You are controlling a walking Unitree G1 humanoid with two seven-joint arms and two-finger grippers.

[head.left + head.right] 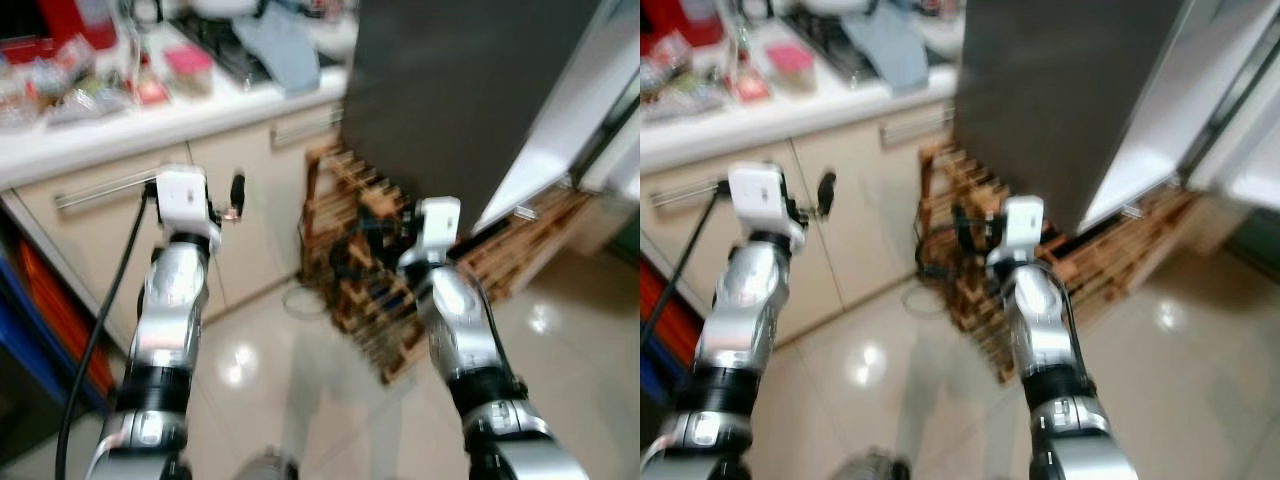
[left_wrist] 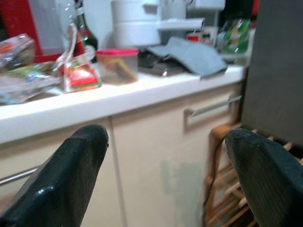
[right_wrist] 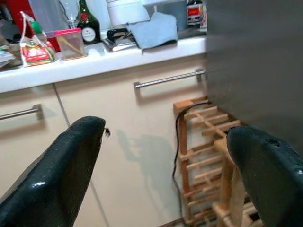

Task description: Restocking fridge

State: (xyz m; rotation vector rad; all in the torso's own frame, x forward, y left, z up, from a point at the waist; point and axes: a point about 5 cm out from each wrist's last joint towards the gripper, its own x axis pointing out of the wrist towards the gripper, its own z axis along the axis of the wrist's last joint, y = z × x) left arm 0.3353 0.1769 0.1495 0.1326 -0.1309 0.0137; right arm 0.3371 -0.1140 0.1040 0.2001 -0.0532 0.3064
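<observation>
Fridge (image 1: 450, 90): dark-sided cabinet standing at the end of the bench (image 1: 150, 125), its door (image 1: 560, 120) swung open on the far side from the bench. The interior cannot be seen, so stock level is unknown.

Against the fridge's near side, at floor level, stands a wooden rack (image 3: 203, 142) with a black cable (image 3: 179, 142) trailing down it. The floor (image 1: 300, 380) before the fridge is glossy pale tile.

On the bench, well apart from the fridge: a container with a pink lid (image 2: 117, 64), packaged food (image 2: 78, 71), a dark bottle (image 3: 88, 26). Nearer the fridge, a grey cloth (image 3: 151, 29) lies on a hob, with a white pot (image 2: 135, 23) behind it. Cream cupboard fronts with bar handles (image 3: 168, 78) run below.

Left gripper (image 2: 165, 184): fingers wide apart, carrying nothing, raised before the cupboards away from the fridge. Right gripper (image 3: 165, 179): fingers wide apart, carrying nothing, held in front of the rack close to the fridge.

Assessment: head views are blurred, consistent with movement. No item is in hand; nothing confirms any goods placed. In my judgement the task is at an early or between-items stage: pick-up from the bench and loading both remain.
</observation>
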